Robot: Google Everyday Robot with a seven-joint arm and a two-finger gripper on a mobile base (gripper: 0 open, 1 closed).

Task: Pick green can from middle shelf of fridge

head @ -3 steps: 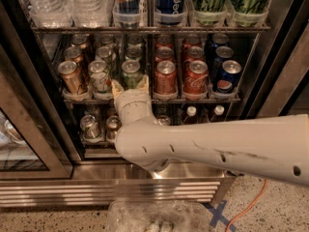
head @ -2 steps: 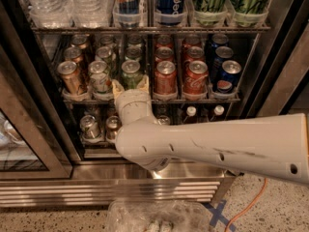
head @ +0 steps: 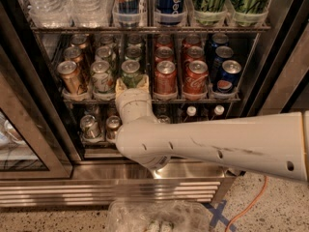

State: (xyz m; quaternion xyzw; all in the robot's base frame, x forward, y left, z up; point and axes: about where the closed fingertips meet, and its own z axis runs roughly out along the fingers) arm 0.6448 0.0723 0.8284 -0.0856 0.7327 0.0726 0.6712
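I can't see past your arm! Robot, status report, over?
Pincer at front green can, middle shelf. Can on shelf, not yet lifted. Whitish can and red can close on either side.

Dim warm light, deep shadow inside fridge (head: 145, 173), bright arm (head: 231, 144), pincer (head: 132, 85) at green can (head: 131, 70).

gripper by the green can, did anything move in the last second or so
Yes, the gripper has been closing. The gripper is at the front green can on the middle shelf, nearly where it was in the earlier pictures, and the whitish can has shifted slightly right.
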